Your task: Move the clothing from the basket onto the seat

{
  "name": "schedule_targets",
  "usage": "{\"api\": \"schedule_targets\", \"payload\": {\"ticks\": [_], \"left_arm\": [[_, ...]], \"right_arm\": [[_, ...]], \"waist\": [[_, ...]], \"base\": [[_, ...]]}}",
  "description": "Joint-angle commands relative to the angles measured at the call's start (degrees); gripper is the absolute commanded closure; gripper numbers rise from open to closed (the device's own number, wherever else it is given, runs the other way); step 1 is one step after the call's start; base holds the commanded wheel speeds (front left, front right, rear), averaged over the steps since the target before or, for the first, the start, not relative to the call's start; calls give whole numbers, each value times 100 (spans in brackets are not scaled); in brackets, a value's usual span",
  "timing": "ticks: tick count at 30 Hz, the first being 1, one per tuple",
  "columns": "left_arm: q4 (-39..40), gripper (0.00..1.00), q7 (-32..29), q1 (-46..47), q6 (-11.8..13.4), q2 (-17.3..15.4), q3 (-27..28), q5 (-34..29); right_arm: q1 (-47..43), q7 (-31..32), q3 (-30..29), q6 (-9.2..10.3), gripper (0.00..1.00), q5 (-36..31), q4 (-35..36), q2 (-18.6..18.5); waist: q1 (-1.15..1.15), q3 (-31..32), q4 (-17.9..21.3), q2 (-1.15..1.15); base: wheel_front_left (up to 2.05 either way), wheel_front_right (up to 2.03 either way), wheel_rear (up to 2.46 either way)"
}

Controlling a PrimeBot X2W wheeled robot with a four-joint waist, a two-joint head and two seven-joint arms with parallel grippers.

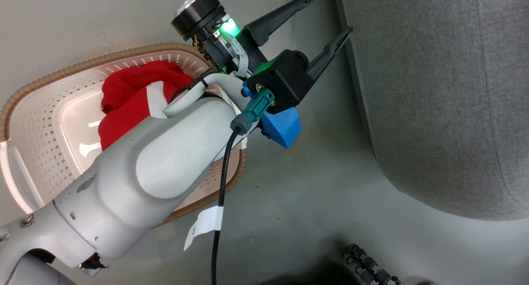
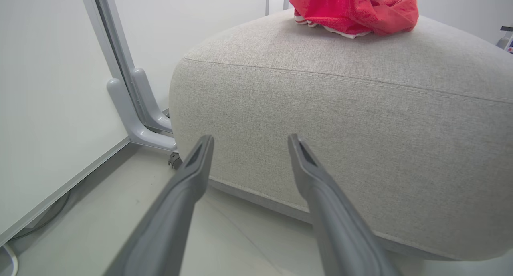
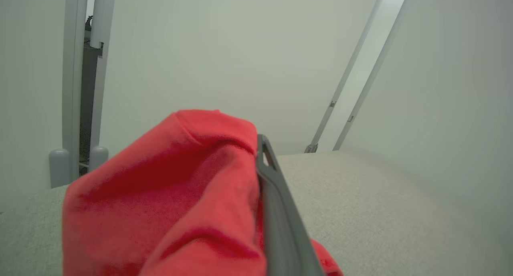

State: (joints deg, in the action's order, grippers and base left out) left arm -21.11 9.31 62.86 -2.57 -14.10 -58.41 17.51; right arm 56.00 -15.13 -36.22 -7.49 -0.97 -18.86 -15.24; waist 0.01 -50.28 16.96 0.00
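Note:
The cream basket with its brown woven rim lies at the left of the head view and holds a red garment with a white stripe, partly hidden by my left forearm. My left gripper is open and empty above the floor, its fingers pointing at the edge of the grey seat. The left wrist view shows those fingers apart before the seat's side, with a red garment on top. My right gripper is over the seat, shut on that red garment, which hides one finger.
White wall panels stand behind the seat, with a grey frame foot on the floor beside it. A black cable with a white tag hangs from my left arm. Dark ribbed hoses lie at the bottom of the head view.

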Motion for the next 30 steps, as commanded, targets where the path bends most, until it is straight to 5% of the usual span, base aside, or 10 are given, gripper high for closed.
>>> {"api": "schedule_targets", "payload": {"ticks": [1, 10, 11, 12, 13, 30], "left_arm": [[24, 0, 15, 113, 15, -5, -16, 11], [-9, 0, 95, 120, 54, 39, -44, 58], [-24, 0, 103, 107, 61, 39, -47, 55], [-42, 0, 123, 90, 60, 32, -48, 53], [-56, 0, 140, 75, 70, 34, -49, 62], [-533, 0, 552, -650, 209, 286, 94, 455]], "right_arm": [[-157, -2, -60, -1, 100, -41, -143, 94], [-410, -2, -116, -1, 100, -14, -776, 148], [-442, -2, -113, -1, 94, 3, -827, 165], [-473, -3, -127, -1, 70, 17, -835, 175], [-512, -3, -148, -1, 0, 42, -833, 184], [-2702, -3, 404, -1, 0, -52, -324, 640]], "waist": [[-1, -16, -52, 0], [-1, 16, -181, 0], [-1, 36, -182, 0], [-1, 66, -178, 0], [-1, 98, -177, 0], [-1, 1673, -99, 0]], "base": [[0, 0, 0], [0, 0, 0], [0, 0, 0], [0, 0, 0], [0, 0, 0], [0, 0, 0]]}}
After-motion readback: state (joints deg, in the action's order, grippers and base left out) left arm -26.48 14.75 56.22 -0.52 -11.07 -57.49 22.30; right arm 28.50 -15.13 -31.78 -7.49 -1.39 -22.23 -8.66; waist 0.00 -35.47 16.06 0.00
